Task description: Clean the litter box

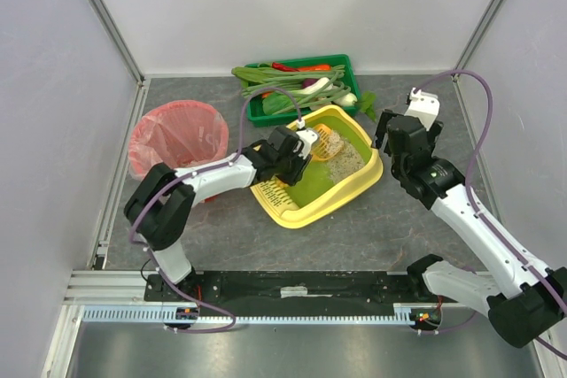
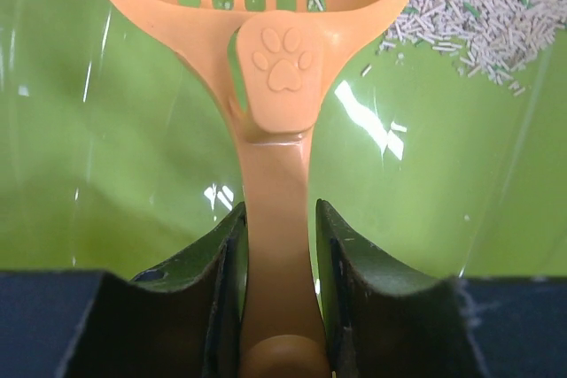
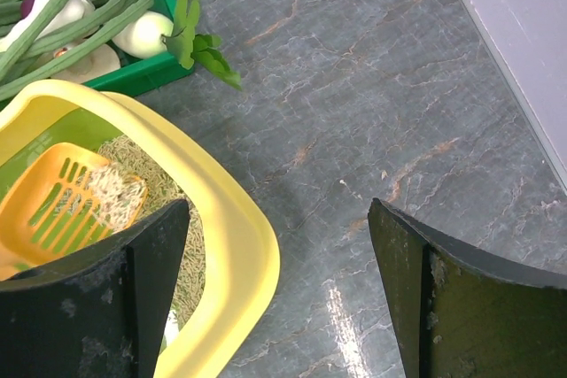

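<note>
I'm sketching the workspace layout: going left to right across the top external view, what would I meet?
red bin with pink bag → litter box → right tool, open beside the box's right rim. The green crate and the left tool overlap the box, so they are left out.

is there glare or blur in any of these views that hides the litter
Left wrist view: white glare streaks on the litter box floor beside the scoop, but the litter is sharp. Right wrist view: a pale sheen on the table, nothing hidden. Top view: even light, soft shadows, no blur.
</note>
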Available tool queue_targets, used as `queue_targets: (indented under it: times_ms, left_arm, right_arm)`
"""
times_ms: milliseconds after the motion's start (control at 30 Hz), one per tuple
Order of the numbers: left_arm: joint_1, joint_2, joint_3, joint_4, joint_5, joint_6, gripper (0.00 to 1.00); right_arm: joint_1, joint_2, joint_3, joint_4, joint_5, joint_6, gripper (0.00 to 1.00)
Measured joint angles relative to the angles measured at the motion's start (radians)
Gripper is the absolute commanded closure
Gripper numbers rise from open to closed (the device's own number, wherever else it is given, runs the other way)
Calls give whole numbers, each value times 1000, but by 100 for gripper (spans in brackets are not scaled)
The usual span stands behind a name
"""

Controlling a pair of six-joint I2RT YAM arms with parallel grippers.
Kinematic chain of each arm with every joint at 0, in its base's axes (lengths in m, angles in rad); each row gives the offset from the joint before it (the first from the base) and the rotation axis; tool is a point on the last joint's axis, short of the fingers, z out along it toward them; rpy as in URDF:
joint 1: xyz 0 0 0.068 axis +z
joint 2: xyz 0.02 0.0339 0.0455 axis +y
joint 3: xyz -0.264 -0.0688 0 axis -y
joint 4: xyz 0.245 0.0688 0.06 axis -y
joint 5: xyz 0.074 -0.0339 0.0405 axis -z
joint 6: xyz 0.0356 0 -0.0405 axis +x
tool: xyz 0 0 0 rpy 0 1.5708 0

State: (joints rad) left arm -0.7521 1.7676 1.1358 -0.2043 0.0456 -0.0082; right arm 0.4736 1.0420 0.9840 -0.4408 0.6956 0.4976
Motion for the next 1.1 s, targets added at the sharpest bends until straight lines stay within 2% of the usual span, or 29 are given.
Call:
queue_targets:
  times_ms: [233,500,667,1100]
  left_arm:
    - [-1,-105,-72,-3,-14,6,98]
    - [-3,-109,-65,-9,-1,8,98]
    - [-13,-106,-16,-55,18,15,98]
    - [-6,-126,-16,-170,113,-23,98]
  right_arm:
    - [0,38,6,7,-11,-18,9]
    - [0,39,6,11,-23,-21,9]
    - [0,39,6,14,-28,-23,9]
    - [0,27,6,18,-45,-23,9]
